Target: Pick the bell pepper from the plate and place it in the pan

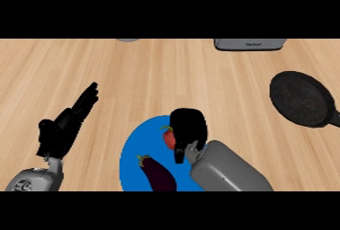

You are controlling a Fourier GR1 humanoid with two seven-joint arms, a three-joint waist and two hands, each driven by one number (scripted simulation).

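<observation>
The blue plate [136,152] is taken as the reference for all positions. It is a smooth, round, flat plate of uniform colour, cut off by the lower limit of the view. On its near portion a dark purple eggplant [158,174] is observed, elongated and glossy, with a small green stem at its far end. Rising over the plate's near right side, the right forearm [229,168] is noted as a smooth grey casing of rounded box shape. The right hand [187,130], matt black, is held over the far right part of the plate, with its fingers curled down over the bell pepper [169,137]; contact cannot be confirmed. The pepper lies on the plate; only a small red, glossy patch and a trace of green stem are exposed at the hand's left edge. To the left of the plate, apart from it, the left hand [69,119] is seen at rest, fingers straight and extended, nothing held. The counter [166,72] shows a light wood grain in long planks. Beyond the plate to the right, well apart, a round black pan [302,99] with a speckled, rough-looking inner surface is recorded. Farther still, at the far edge, a grey metallic appliance [251,44] with rounded corners is partly visible.
</observation>
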